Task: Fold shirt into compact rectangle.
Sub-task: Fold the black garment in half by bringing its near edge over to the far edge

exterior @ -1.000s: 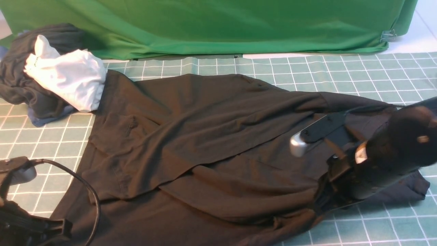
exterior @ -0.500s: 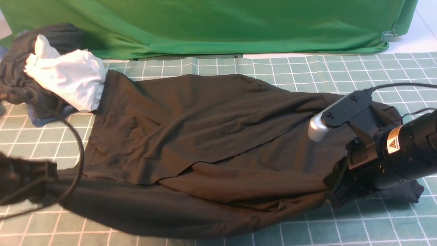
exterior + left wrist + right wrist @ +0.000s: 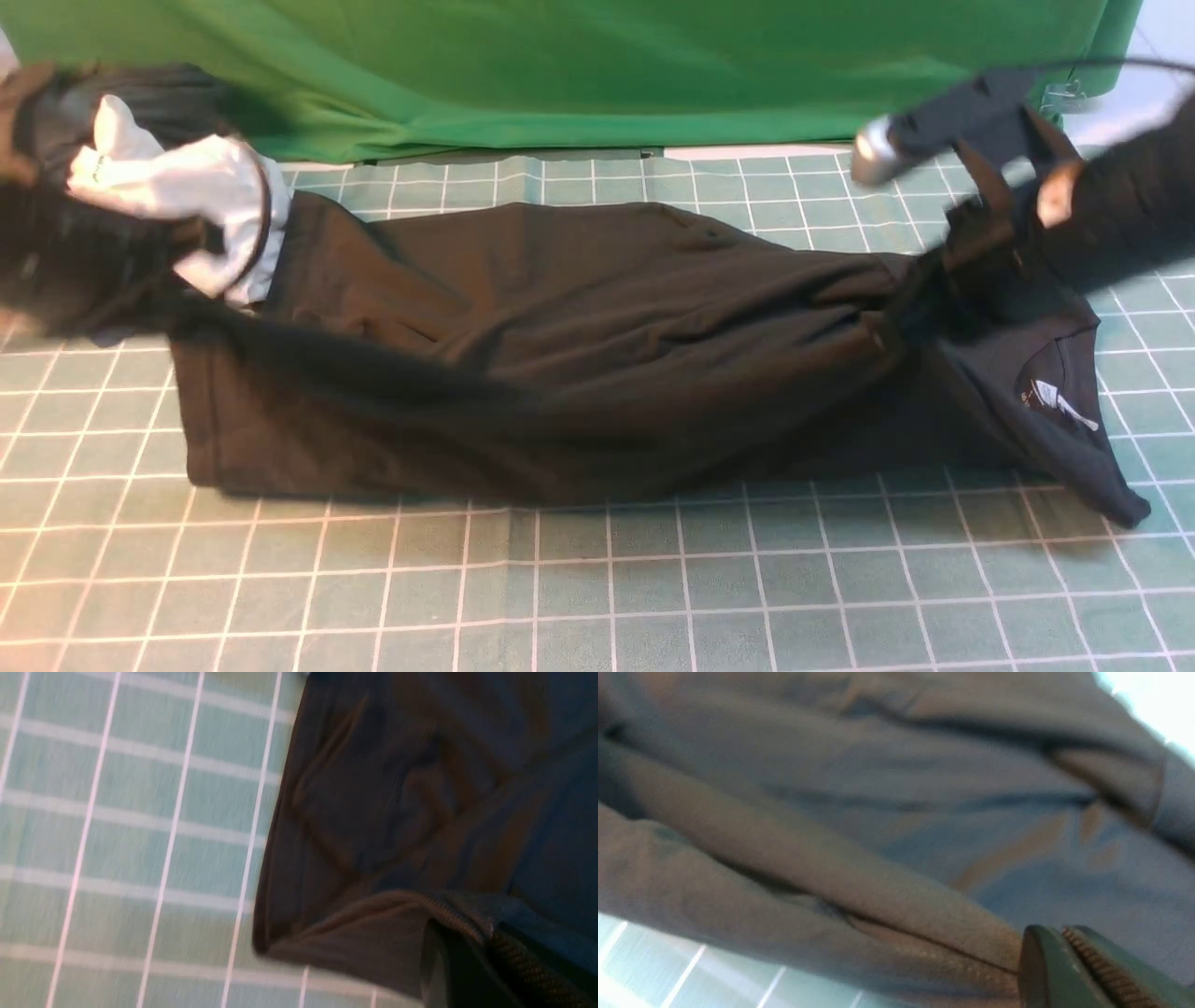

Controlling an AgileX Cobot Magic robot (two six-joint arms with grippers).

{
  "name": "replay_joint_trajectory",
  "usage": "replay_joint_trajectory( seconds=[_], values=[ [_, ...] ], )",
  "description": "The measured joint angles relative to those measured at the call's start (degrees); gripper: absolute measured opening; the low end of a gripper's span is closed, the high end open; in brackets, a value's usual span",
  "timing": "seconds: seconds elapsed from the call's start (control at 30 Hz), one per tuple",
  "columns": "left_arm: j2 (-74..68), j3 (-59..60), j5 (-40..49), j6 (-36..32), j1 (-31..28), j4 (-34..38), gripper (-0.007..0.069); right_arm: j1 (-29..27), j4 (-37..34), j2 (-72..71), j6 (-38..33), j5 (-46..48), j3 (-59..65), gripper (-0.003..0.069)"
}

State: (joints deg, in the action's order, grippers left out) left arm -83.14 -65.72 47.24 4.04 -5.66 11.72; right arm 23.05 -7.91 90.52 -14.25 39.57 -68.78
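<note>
Clamped on the dark brown-black T-shirt, left gripper and right gripper have swung its near side toward the green gridded mat's far edge, folding it lengthwise.

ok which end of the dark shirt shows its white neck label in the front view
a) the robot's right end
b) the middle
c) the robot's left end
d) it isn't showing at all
a: the white neck label shows inside the collar at the right end of the shirt, the opposite end from the small white garment.
</note>
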Motion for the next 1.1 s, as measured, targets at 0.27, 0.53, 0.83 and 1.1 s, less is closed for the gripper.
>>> replay_joint_trajectory(
  seconds=[0.27,0.53,0.83,1.1],
  values=[
    [-17.00,-19.77,-0.13,1.03,0.00,0.40,0.0006,-5.22,0.00,13.90,-1.37,1.66,-16.70,0.0025],
    [-32.28,-36.68,1.12,2.93,0.00,0.23,0.0006,-7.93,0.00,27.15,-1.73,2.87,-31.56,0.0025],
    [-40.46,-41.37,0.52,5.17,0.00,-0.21,0.0028,-8.03,0.00,36.22,-4.28,-0.87,-38.86,0.0049],
    [-41.57,-41.44,-2.35,7.76,0.00,-3.28,0.0239,-8.10,0.30,38.54,-4.43,-3.03,-40.64,0.0309]
  ],
)
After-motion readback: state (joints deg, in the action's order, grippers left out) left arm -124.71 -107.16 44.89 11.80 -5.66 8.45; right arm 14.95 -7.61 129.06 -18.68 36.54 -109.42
